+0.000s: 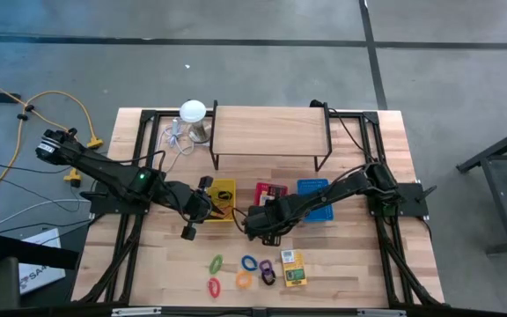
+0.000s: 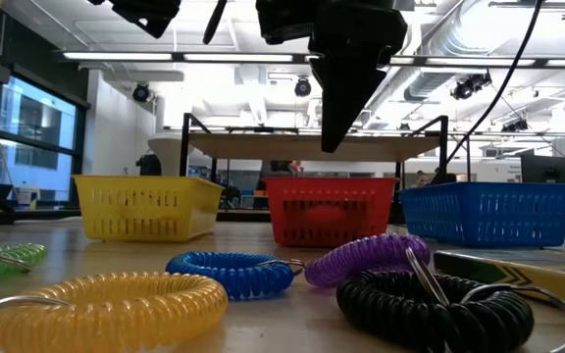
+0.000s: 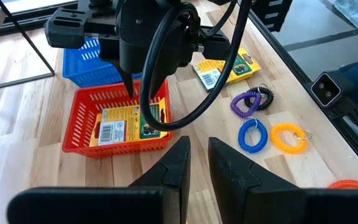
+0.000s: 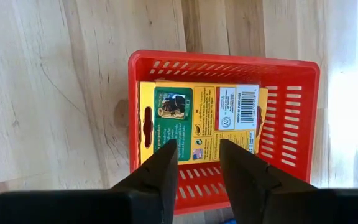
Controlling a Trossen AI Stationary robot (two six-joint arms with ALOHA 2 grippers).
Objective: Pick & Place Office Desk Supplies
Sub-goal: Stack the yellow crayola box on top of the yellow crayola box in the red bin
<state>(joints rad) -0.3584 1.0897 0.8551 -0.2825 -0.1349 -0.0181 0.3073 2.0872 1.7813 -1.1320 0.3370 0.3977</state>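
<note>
A yellow-and-green card box lies flat in the red basket, also seen in the left wrist view. My right gripper hangs just above it, pointing down, open, with nothing between its fingers; it also shows in the high view. A second card box lies on the table near the front. Beside that box lie coiled rings: green, blue, purple, black, yellow and red. My left gripper waits by the yellow basket, slightly open and empty.
A blue basket stands right of the red one. Behind the baskets is a wooden shelf on black legs, with a white round-topped object and its cable at its left. Bare table lies left of the rings.
</note>
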